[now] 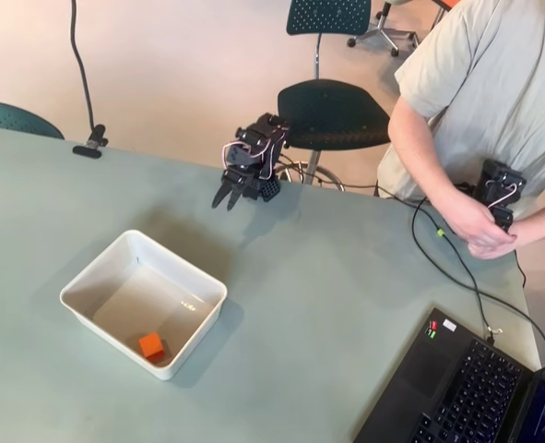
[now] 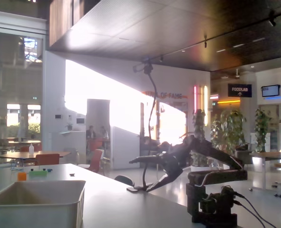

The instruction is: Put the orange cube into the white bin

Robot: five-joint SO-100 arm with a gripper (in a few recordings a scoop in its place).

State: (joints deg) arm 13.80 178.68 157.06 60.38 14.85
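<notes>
Orange, plain-faced and solid, the small orange cube [image 1: 151,346] is sitting on the floor of the shallow rectangular white plastic bin [image 1: 98,272], close to the bin's near corner in the overhead view. The black two-finger gripper [image 1: 228,196] is hanging well apart from it, up and to the right over bare tabletop, beyond the bin's far side. Its jaws are standing spread, tips apart, with nothing between them. In the fixed view the gripper [image 2: 136,161] is pointing left at the end of the dark arm, raised above the table, and the bin's wall [image 2: 35,209] is showing at lower left.

The bin is showing rounded corners, a rolled rim and a glossy inside with small glints on its floor. The gripper body is carrying pale looped wires.

The pale grey-green matte table [image 1: 346,277] is lying flat and smooth. A black cable [image 1: 456,258] is trailing across its right side toward a dark open laptop [image 1: 456,388]. A person in a light shirt [image 1: 493,83] is standing at the far right edge. Dark round-seated chairs [image 1: 332,113] are standing on a pale floor behind. The fixed view is showing a large bright hall with plants and lit signs.
</notes>
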